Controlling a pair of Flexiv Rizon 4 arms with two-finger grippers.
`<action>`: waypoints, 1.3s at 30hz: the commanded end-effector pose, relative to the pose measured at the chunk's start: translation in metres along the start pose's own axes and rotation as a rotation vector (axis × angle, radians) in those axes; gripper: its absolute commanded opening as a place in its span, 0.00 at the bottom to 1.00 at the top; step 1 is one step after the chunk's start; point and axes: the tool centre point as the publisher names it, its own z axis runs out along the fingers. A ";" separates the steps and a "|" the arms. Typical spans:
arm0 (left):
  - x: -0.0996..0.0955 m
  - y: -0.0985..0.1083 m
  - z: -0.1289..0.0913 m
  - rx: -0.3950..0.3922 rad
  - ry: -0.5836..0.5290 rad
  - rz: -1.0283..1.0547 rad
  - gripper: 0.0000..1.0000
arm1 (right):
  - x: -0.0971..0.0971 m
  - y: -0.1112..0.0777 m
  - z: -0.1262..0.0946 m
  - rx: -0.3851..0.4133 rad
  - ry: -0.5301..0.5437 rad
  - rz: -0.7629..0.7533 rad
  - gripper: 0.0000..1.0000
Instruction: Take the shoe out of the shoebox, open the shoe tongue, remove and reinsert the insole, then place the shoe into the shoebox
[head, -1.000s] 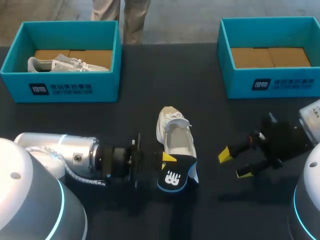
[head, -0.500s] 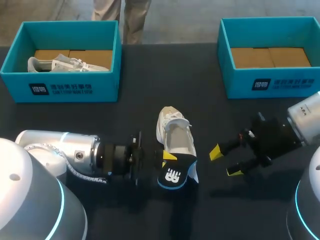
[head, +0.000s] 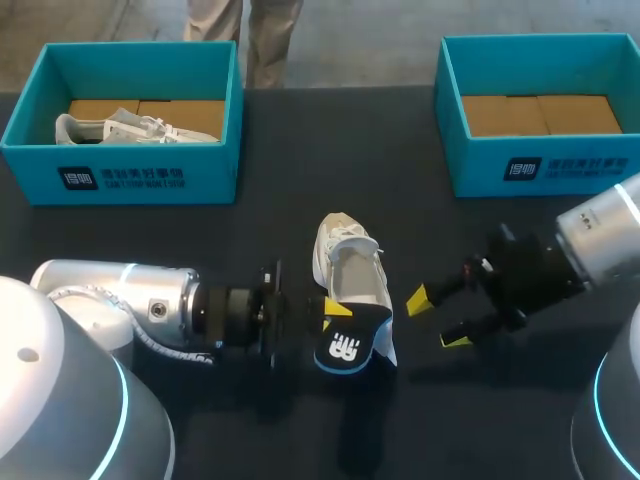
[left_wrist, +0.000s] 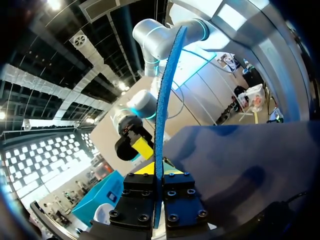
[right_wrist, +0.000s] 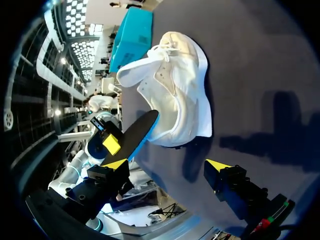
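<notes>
White shoe (head: 350, 268) lies on dark table (head: 300, 140), outside both boxes; black-blue insole (head: 350, 350) at shoe's heel end, clamped by left gripper (head: 335, 314); right gripper (head: 432, 318) just beside shoe, fingers spread, holding nothing; shoebox (head: 120, 180) with second shoe (head: 130, 128) well beyond shoe's toe.
Left wrist: insole edge-on, nipped between both fingers.
Right wrist: shoe ahead of spread fingers, apart from them; insole at shoe's heel.
</notes>
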 end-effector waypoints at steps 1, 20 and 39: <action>0.002 0.001 0.000 0.004 -0.009 0.002 0.00 | 0.001 0.001 0.003 -0.002 -0.004 0.002 1.00; -0.003 -0.007 -0.012 0.029 -0.022 -0.026 0.00 | 0.001 0.001 0.003 -0.002 -0.004 0.002 1.00; -0.001 0.009 -0.013 0.013 -0.015 -0.077 0.00 | 0.001 0.001 0.003 -0.002 -0.004 0.002 1.00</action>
